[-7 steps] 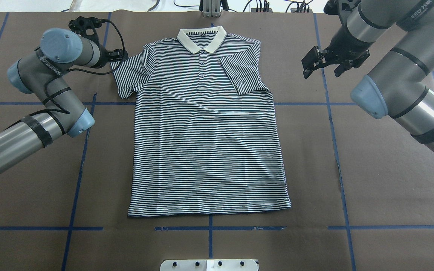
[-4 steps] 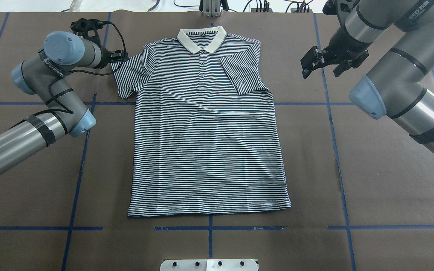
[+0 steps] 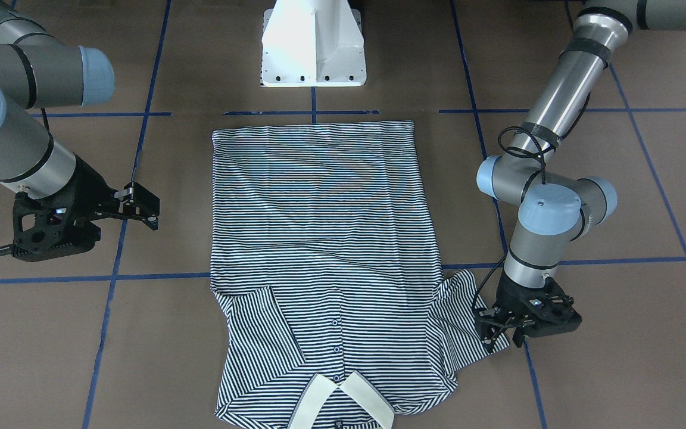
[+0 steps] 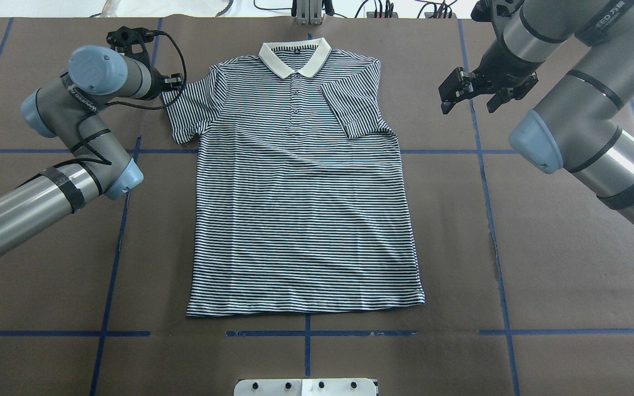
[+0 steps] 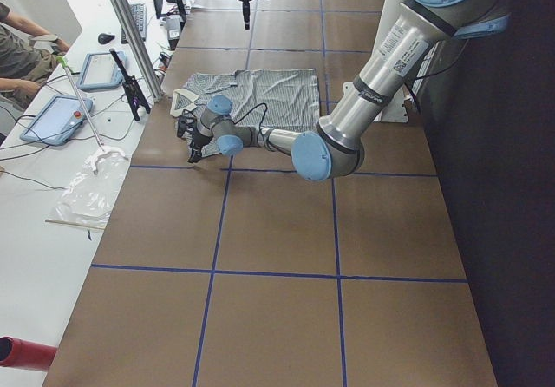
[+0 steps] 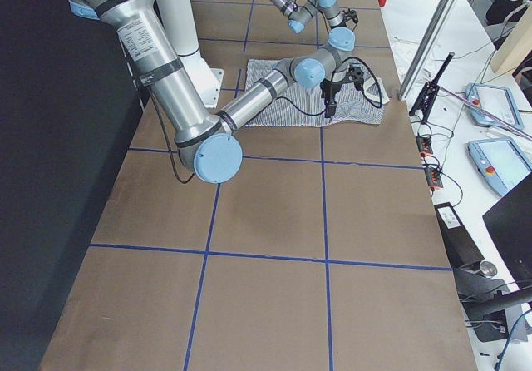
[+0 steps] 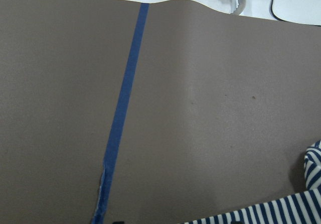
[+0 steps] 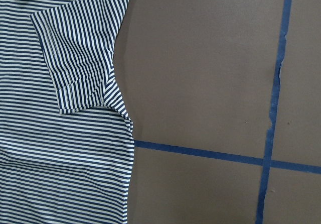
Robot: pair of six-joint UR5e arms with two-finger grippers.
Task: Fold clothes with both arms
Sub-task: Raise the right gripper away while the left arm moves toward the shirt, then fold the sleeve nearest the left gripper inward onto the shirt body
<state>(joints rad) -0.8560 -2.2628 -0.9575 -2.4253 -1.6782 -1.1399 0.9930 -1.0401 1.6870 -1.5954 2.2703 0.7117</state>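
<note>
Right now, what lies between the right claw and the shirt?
Nothing lies there. In the overhead view, only bare brown table cover separates the open right claw from the shirt.

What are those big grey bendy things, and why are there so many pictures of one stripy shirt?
Those are two robot arms: the left arm and the right arm. Each ends in a two-fingered pincher called an end effector. Cameras look from above, from across the table, from both table ends, and from each wrist, so one moment gives six pictures. A striped polo shirt lies flat on the brown table. One sleeve is folded onto its chest; the other sleeve lies spread out. The left end effector sits at that spread sleeve's edge; I cannot tell whether it grips. The right end effector is open, apart from the shirt, holding nothing.
</note>
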